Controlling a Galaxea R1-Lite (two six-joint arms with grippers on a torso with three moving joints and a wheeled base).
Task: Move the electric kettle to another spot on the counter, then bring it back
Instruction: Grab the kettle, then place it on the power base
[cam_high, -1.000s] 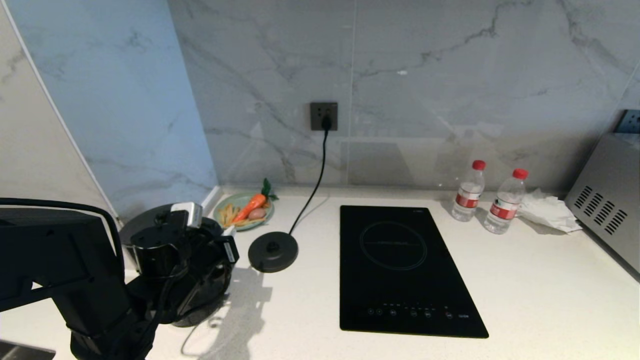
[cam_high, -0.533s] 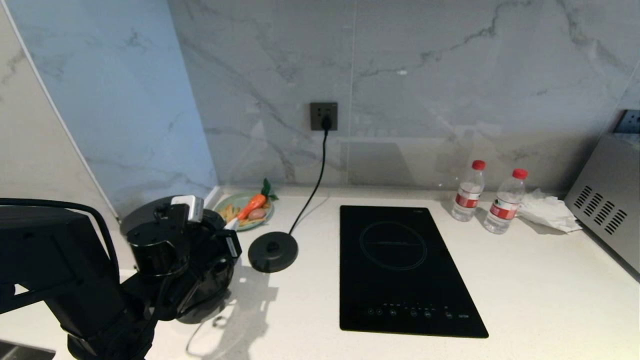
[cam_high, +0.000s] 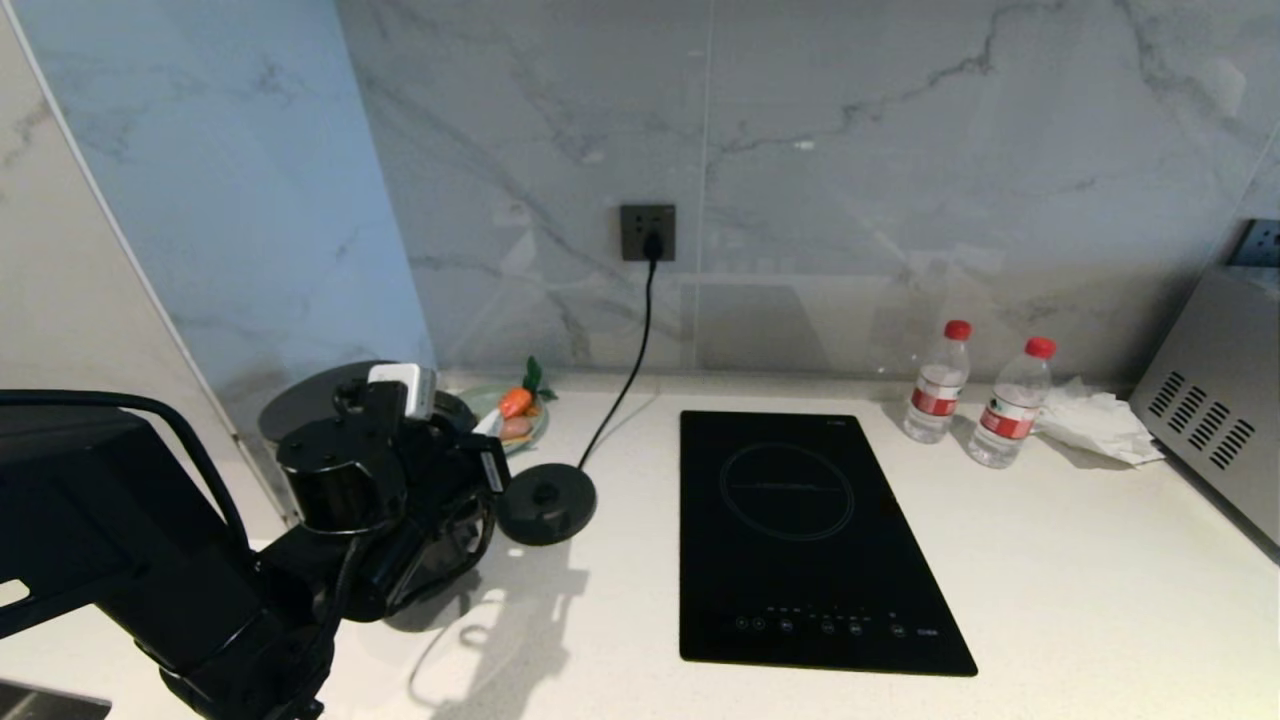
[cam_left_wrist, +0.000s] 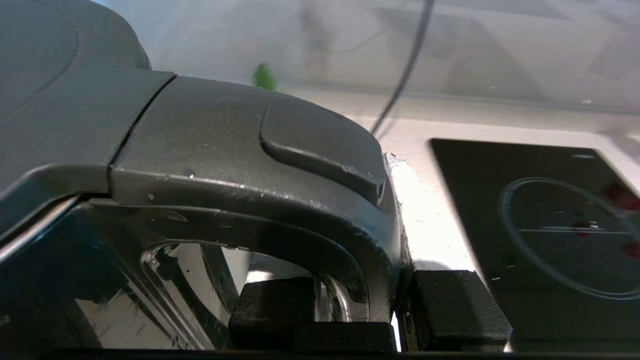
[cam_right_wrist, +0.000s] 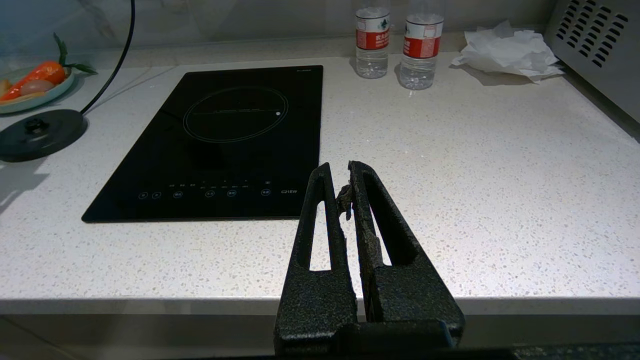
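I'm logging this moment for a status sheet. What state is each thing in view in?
electric kettle: lid shut, off its base, carried by its handle.
left pincer: shut on the handle.
right pincer: shut, empty, above the counter's front edge.
power base: bare, cord plugged into the wall socket.
hob: nothing on it.
two water bottles: upright, capped.
plate: holds food.

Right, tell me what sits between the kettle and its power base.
Nothing visible: the electric kettle, held by its handle in the left gripper, has only bare counter before the power base.
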